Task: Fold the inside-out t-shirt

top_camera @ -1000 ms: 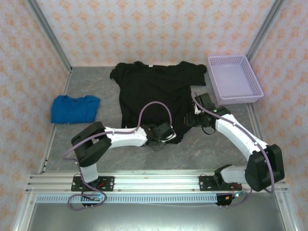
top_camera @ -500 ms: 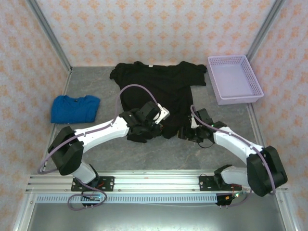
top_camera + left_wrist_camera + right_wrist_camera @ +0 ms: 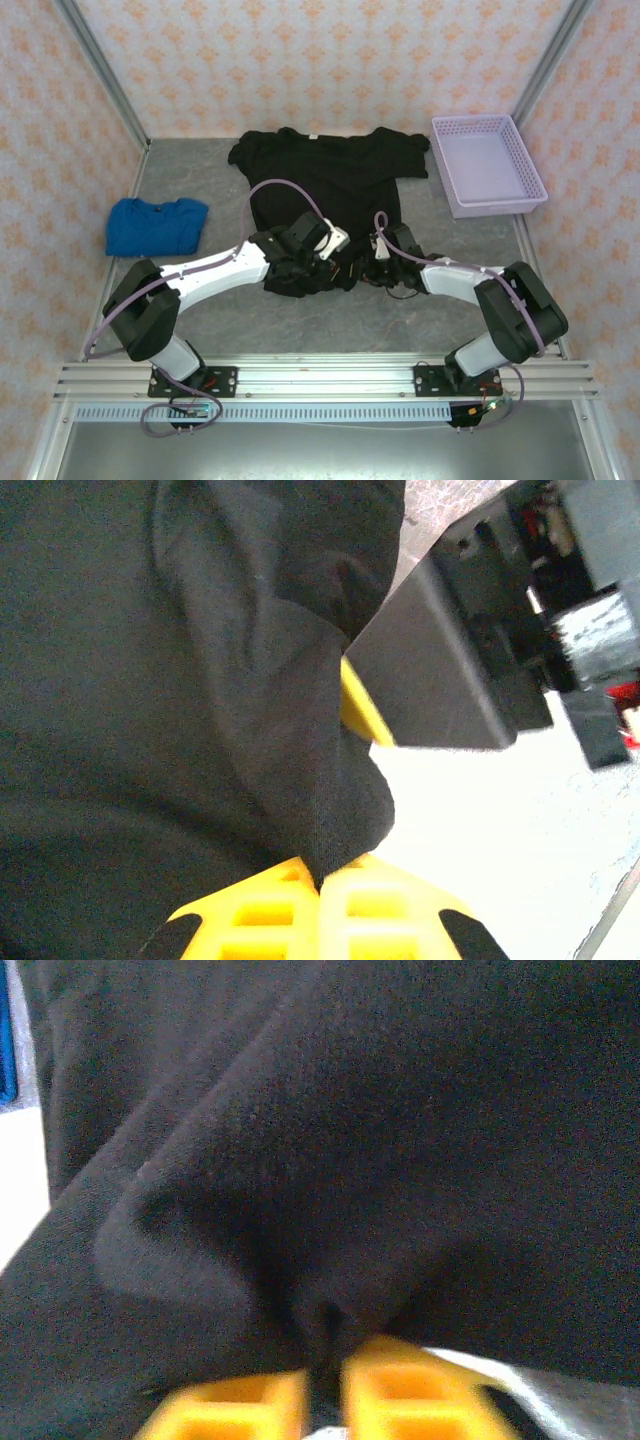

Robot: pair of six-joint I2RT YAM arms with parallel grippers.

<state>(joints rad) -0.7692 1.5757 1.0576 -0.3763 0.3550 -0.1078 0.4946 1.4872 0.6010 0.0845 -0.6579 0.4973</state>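
Observation:
The inside-out t-shirt [image 3: 325, 180] is black and lies spread at the back middle of the table, collar to the rear, with its near hem bunched up. My left gripper [image 3: 333, 272] is at that near hem, shut on a fold of the black cloth [image 3: 300, 730]; its yellow fingertips [image 3: 270, 905] pinch the fold. My right gripper [image 3: 370, 270] is close beside it on the right, also shut on the shirt [image 3: 330, 1140], with cloth drawn between its yellow fingers [image 3: 405, 1385]. In the left wrist view, the right gripper's dark body [image 3: 450, 680] sits close by.
A folded bright blue garment [image 3: 155, 225] lies at the left. A lilac plastic basket [image 3: 520, 160] stands at the back right. Bare grey table [image 3: 300, 320] runs between the shirt's hem and the arm bases. Patterned walls enclose three sides.
The left gripper rose and shifted back from the front hem, carrying cloth. The right gripper swung left from the shirt's right side to the near hem and closed on cloth.

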